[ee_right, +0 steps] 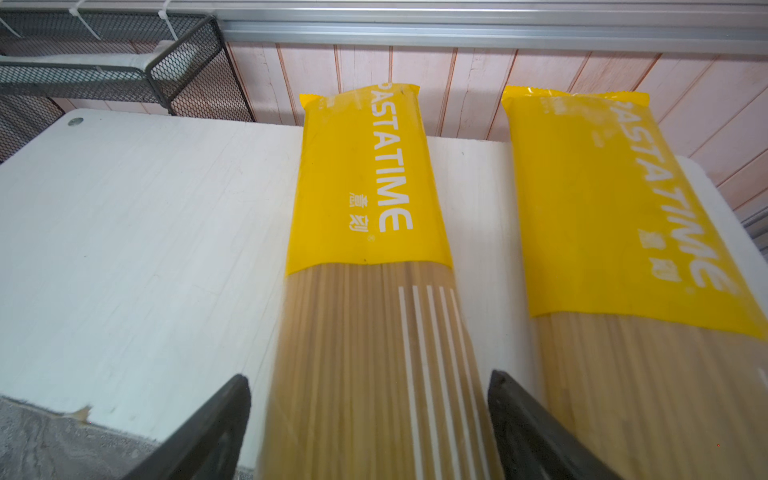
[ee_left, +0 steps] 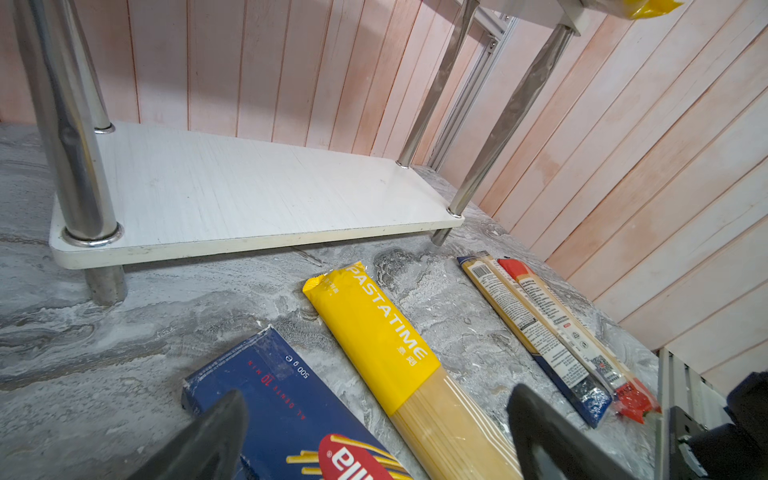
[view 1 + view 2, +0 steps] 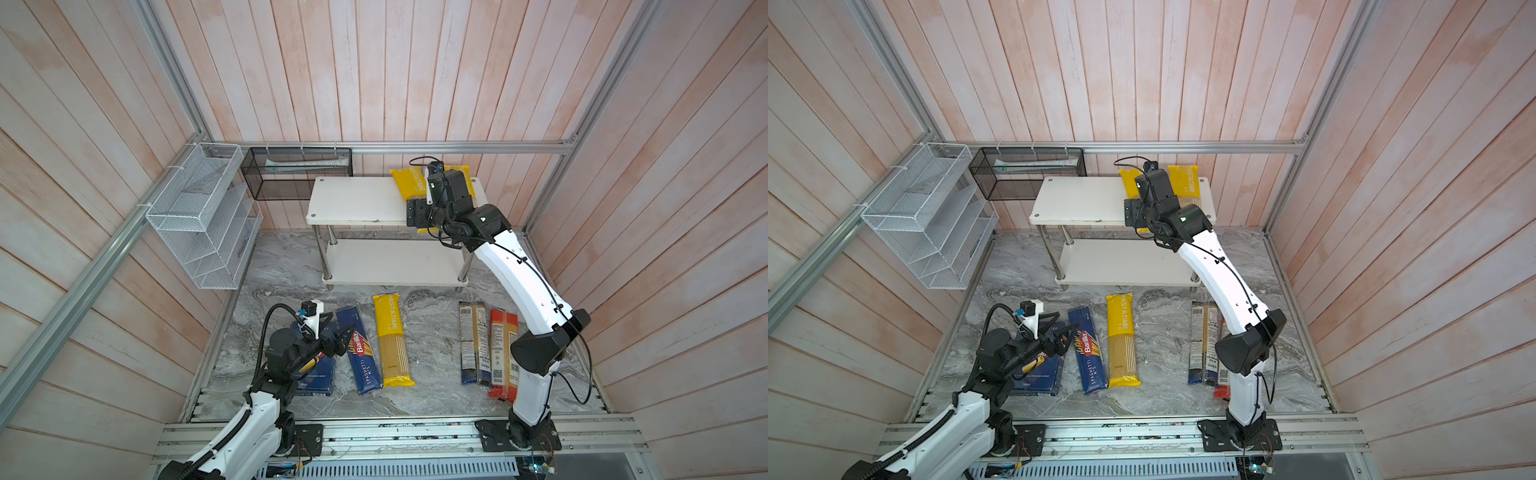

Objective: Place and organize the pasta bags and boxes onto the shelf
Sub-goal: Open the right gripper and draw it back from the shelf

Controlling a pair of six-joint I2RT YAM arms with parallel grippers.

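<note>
Lying within the spread right claw point(image 1: 370, 386): yellow bag point(image 1: 365, 187).

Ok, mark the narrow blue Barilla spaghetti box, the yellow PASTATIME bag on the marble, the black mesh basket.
Narrow dark blue Barilla spaghetti box point(image 3: 365, 370): in a top view, white lettering.
Yellow PASTATIME bag on the marble point(image 3: 388, 318): in a top view, yellow end.
Black mesh basket point(image 3: 303, 189): in a top view, front wall.

two bags point(image 1: 365, 249) atop shelf point(image 3: 353, 203), boxes point(image 3: 359, 353) and three bags point(image 3: 392, 340) before it
</note>
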